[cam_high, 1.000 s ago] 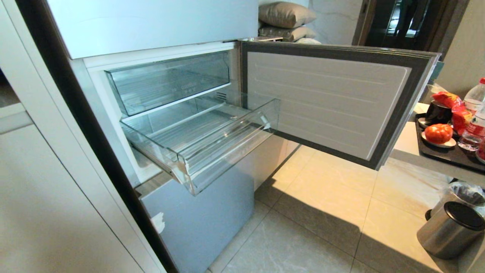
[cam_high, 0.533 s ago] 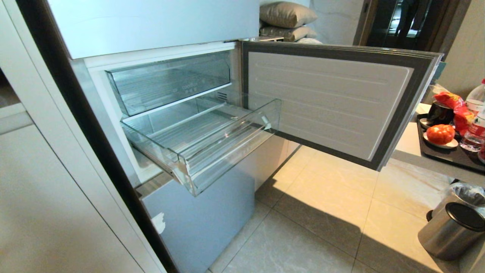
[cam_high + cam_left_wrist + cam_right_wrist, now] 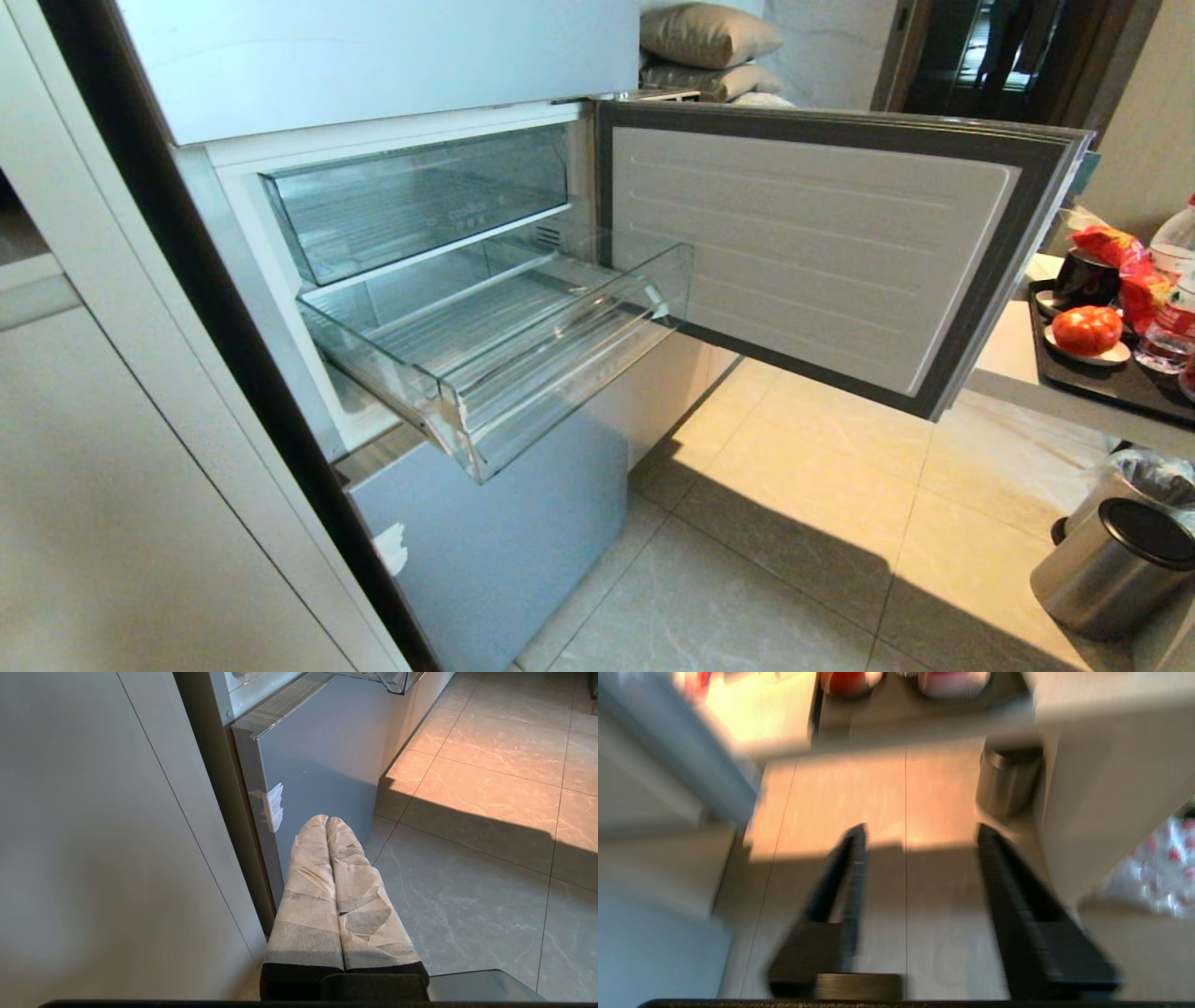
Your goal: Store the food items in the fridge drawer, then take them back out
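The fridge point(image 3: 485, 541) has its middle door swung open. The clear fridge drawer point(image 3: 560, 373) is pulled out, and nothing lies on its ribbed floor. One red-orange food item point(image 3: 1083, 329) sits on a small plate on the table at the right; it also shows in the right wrist view point(image 3: 847, 682). My right gripper point(image 3: 920, 830) is open over the floor tiles, pointing toward that table, with nothing between its fingers. My left gripper point(image 3: 327, 820), wrapped in white tape, is shut and empty, low beside the fridge's bottom door point(image 3: 327, 742). Neither arm shows in the head view.
The open door point(image 3: 822, 252) juts out to the right between drawer and table. A black tray point(image 3: 1102, 383) holds a dark cup, a red packet and bottles point(image 3: 1172, 243). A steel bin point(image 3: 1111, 560) stands under the table. A white cabinet point(image 3: 140, 513) flanks the fridge.
The whole head view has shifted very slightly. The drawer, door and food item stand where they were.
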Controlling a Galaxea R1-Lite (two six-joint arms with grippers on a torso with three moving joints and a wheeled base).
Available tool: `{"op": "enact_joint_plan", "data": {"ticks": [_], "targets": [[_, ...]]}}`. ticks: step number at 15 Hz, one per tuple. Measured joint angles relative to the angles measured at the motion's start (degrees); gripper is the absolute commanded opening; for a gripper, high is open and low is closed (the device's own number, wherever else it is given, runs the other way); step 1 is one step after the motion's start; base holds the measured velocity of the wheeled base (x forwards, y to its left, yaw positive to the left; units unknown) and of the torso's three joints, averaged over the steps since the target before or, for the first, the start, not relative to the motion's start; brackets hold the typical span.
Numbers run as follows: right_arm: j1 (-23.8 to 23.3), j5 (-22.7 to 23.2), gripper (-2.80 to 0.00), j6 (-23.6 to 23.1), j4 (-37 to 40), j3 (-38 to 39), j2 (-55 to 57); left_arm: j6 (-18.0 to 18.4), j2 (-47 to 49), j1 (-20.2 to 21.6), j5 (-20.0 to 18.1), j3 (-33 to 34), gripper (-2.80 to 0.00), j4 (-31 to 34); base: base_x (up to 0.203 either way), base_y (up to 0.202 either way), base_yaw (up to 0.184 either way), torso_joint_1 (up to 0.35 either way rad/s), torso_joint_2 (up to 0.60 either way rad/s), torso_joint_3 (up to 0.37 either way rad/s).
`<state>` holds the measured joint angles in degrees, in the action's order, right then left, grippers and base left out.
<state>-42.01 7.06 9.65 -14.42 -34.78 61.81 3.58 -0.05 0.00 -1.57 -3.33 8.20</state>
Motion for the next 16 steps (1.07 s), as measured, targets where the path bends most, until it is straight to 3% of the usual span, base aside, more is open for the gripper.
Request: {"op": "enact_joint_plan", "data": {"ticks": [8, 11, 16], "targets": [[-3.92, 2.91, 0.0, -1.37, -32.18, -8.04, 27.47, 0.01, 0.0, 0.0, -0.01, 0.0, -2.8, 0.0, 0.0, 0.0, 0.0, 0.0, 0.0, 0.0], [-4.13, 5.93, 0.0, -1.55, -38.28, -12.38, 36.5, 0.01, 0.0, 0.0, -0.01, 0.0, -2.8, -0.02, 0.0, 0.0, 0.0, 0.0, 0.0, 0.0], [-4.18, 7.19, 0.0, -1.52, -43.39, -27.82, 51.61, 0.0, 0.0, 0.0, 0.01, 0.0, -2.8, -0.02, 0.0, 0.0, 0.0, 0.0, 0.0, 0.0]]}}
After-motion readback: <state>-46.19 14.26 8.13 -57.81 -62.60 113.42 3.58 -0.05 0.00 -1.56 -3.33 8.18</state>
